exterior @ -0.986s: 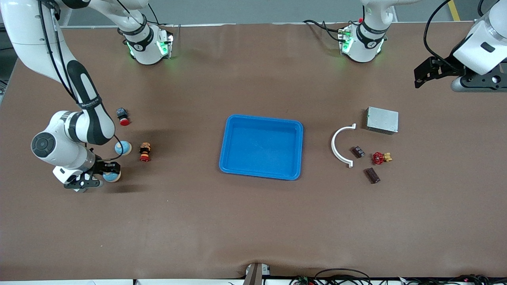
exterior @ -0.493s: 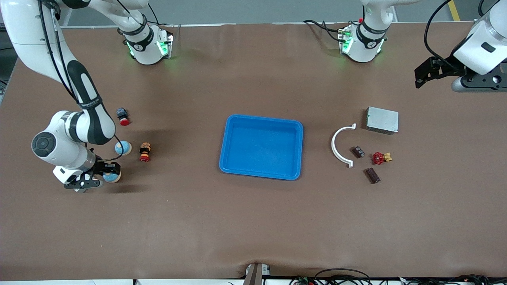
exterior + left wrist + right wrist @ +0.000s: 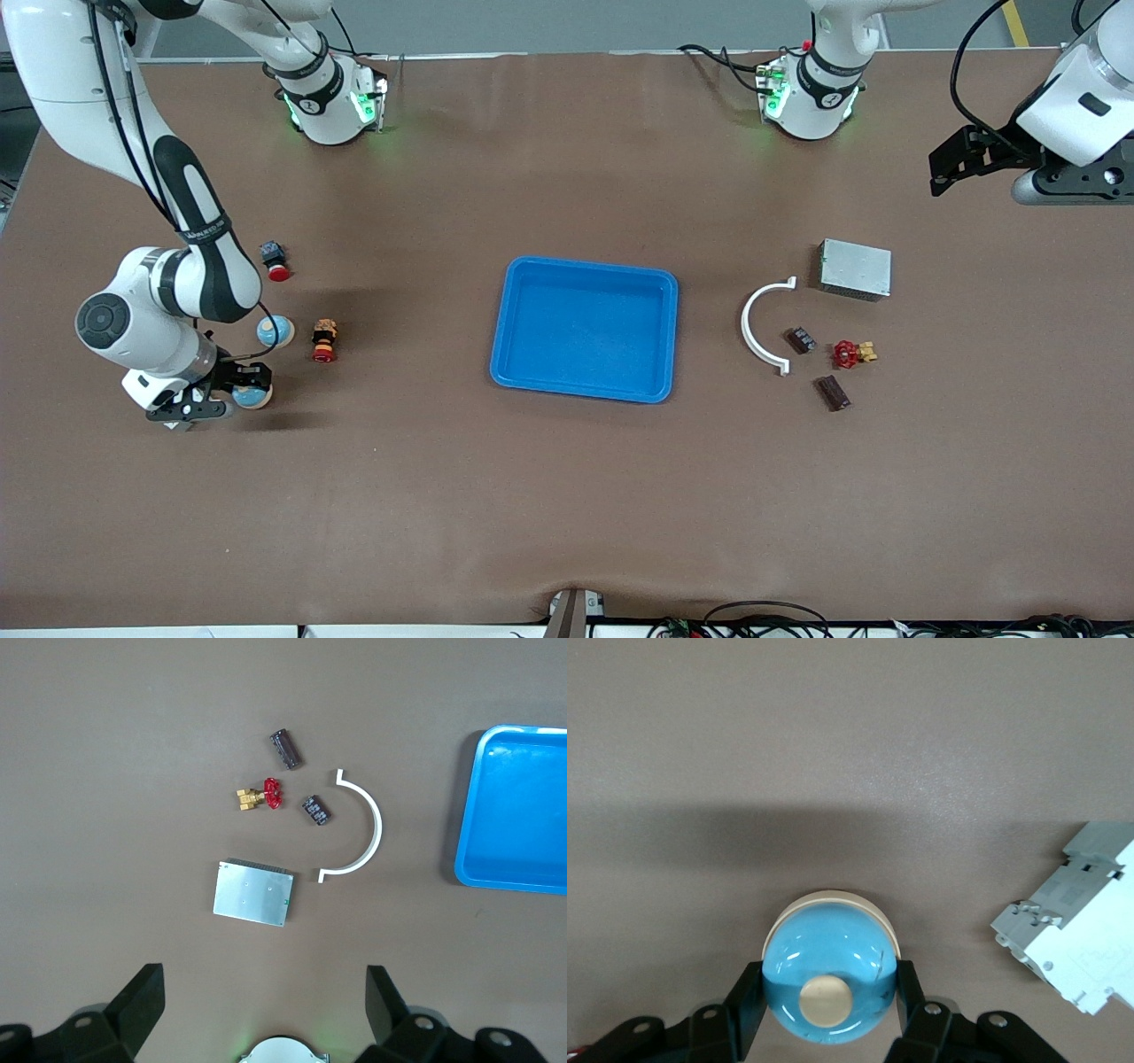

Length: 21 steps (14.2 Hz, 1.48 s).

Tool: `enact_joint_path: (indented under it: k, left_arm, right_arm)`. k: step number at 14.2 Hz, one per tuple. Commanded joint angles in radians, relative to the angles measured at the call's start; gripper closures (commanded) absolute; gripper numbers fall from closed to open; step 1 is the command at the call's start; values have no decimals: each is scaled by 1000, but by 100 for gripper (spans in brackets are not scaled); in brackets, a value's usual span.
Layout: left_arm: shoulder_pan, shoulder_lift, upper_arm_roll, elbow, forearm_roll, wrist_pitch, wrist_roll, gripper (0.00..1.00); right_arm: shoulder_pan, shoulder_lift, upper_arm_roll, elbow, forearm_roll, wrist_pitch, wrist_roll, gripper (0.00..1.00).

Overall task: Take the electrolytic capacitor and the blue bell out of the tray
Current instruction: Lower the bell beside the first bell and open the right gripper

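Right wrist view: right gripper (image 3: 829, 1003) clamped on blue bell (image 3: 829, 981); left gripper (image 3: 264, 1005) jaws apart above metal box (image 3: 253, 894).

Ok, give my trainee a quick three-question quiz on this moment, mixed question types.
1. True or false: the right gripper has its fingers around a blue bell.
2. Is anything in the blue tray?
3. The left gripper is A) open above the metal box, B) shut on a capacitor, C) over the tray.

Key: 1 true. 2 no, it is empty. 3 A.
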Motion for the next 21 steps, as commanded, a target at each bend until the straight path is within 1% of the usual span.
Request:
enact_joint_path:
  k: [1,6,7,8,13,15,16,17,21]
  left_arm:
    - [6,-25,-7,-19,19,-12,16,0]
    - [6,-21,-9,-8,13,-3,16,0]
    - [9,-13,-4,2,7,10,16,0]
    - [11,5,-1,19,9,16,16,0]
    - [11,5,2,22,13,10,18,0]
    - [9,2,2,24,18,5,13,0]
    - [11,-1,4,27,18,4,15,0]
    - [12,-2,5,28,18,4,18,0]
    - [29,-10,2,28,18,4,18,0]
  right_arm:
    - [-20,0,20,-12,1,25,7,100]
    - [-20,23,20,-12,29,51,7,100]
    - [-22,27,20,-12,29,51,5,95]
    - [-20,27,20,-12,30,52,5,1]
    - [-20,27,20,-12,30,60,5,0]
    - [-19,10,20,-9,29,40,-1,0]
    - [-15,-13,20,-5,29,7,1,0]
    - [-9,-44,20,11,29,-56,5,0]
    - [1,-107,20,158,29,-347,39,0]
